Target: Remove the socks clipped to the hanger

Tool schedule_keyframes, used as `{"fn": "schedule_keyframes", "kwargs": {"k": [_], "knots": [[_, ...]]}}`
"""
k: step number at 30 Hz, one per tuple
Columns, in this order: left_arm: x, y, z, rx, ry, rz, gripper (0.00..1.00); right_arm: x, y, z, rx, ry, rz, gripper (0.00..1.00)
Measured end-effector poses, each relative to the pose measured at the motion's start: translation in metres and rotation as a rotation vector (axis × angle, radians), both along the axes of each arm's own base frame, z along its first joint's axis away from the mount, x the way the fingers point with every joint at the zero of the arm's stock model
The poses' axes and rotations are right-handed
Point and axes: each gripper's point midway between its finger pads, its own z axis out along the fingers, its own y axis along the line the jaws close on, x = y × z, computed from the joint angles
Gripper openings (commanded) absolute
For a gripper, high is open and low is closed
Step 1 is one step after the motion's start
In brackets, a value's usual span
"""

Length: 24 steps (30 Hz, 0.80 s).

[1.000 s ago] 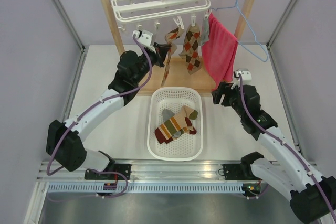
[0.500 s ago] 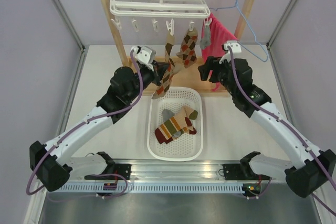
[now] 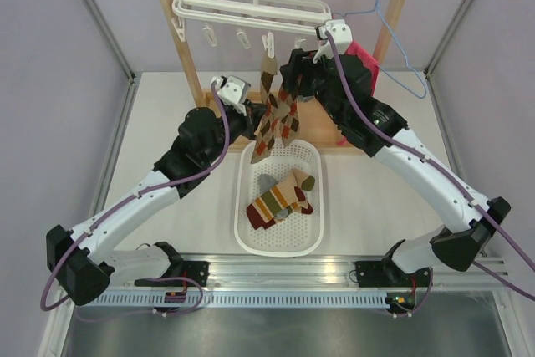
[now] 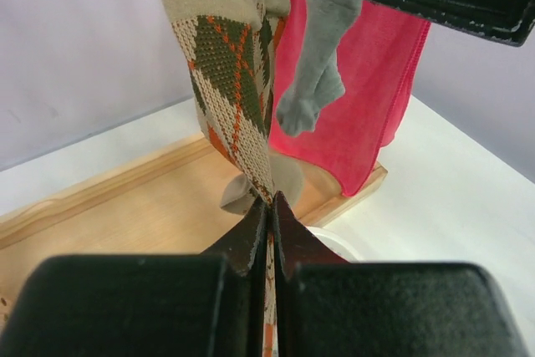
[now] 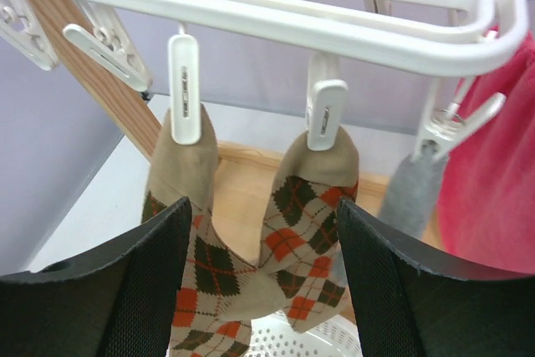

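Left wrist: left gripper (image 4: pixel 269 206) pinched tight on argyle sock (image 4: pixel 230 89), prob to tug it off its clip. Empty right gripper (image 5: pixel 261 216) wide apart by hanger (image 5: pixel 276 14), maybe to brace it

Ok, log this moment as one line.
left fingers shut on argyle sock | right fingers open below clips | hanger: both argyle socks, grey sock clipped | basket: striped socks inside

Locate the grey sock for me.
In the right wrist view, the grey sock hangs clipped at the right end of the hanger, between an argyle sock and the red towel.
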Motion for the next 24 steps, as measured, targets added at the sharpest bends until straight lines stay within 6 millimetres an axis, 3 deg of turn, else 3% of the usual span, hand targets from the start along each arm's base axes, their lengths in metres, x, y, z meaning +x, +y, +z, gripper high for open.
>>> {"fn": "schedule_keyframes", "kwargs": {"k": [9,15,24], "knots": [[0.002,0.005,0.001,0.004,-0.004,0.028,0.02,0.004,0.032,0.006,-0.022,-0.011,0.023,0.75],[0.002,0.006,0.001,0.005,-0.003,0.032,0.02,0.008,0.043,0.004,-0.018,-0.017,0.040,0.75],[0.004,0.008,0.000,0.006,-0.001,0.045,0.02,0.020,0.051,0.049,0.023,-0.106,0.009,0.75]]}}
